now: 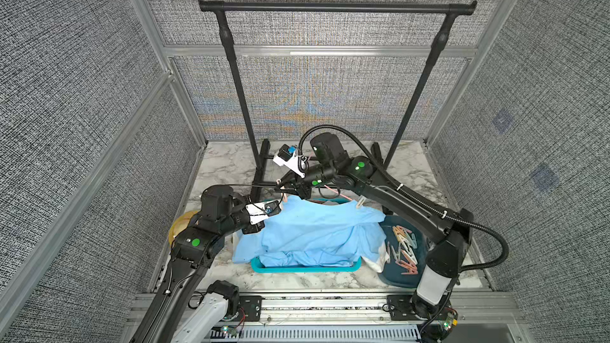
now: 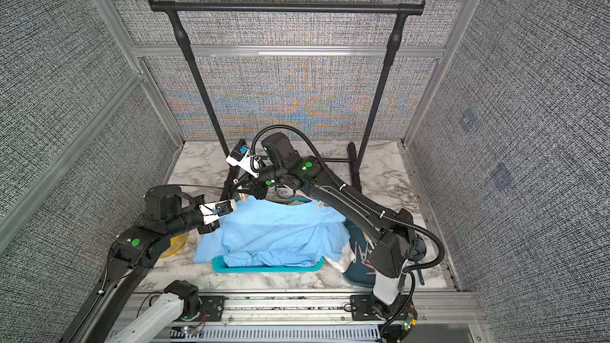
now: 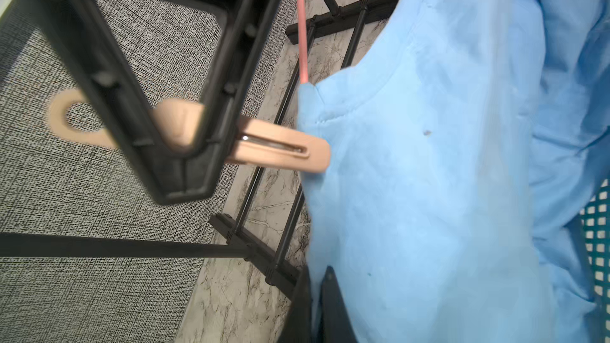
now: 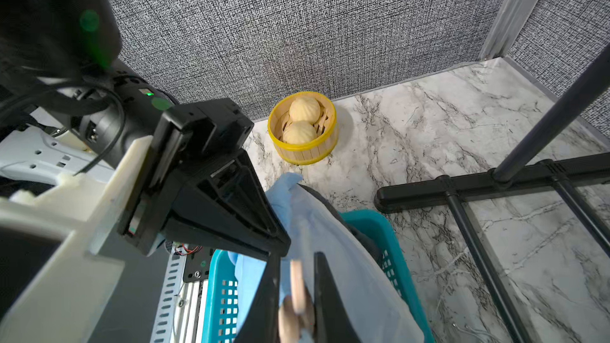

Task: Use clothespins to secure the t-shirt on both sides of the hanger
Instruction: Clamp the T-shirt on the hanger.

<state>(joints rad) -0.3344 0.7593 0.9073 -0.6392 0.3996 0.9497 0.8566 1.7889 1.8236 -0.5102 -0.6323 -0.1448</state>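
The light blue t-shirt (image 1: 313, 229) (image 2: 274, 229) lies draped over a teal basket, on a thin pink hanger (image 3: 302, 28) (image 1: 340, 194). My right gripper (image 1: 283, 189) (image 4: 297, 288) is shut on a beige clothespin (image 3: 280, 148) (image 4: 297, 278), whose tip touches the shirt's left shoulder edge. Just beside it, my left gripper (image 3: 317, 275) (image 1: 279, 204) is shut on the shirt's edge (image 3: 412, 193). A pale clothespin (image 1: 359, 202) (image 2: 319, 205) stands clipped on the right shoulder. Several loose clothespins (image 1: 404, 249) lie in a dark tray at the right.
The teal basket (image 1: 307, 268) (image 4: 373, 226) stands mid-table under the shirt. A black garment rack (image 1: 336, 6) rises behind, its base (image 4: 462, 186) close to the grippers. A yellow steamer with buns (image 4: 302, 127) sits at the left wall. The dark tray (image 1: 396, 278) is under my right arm.
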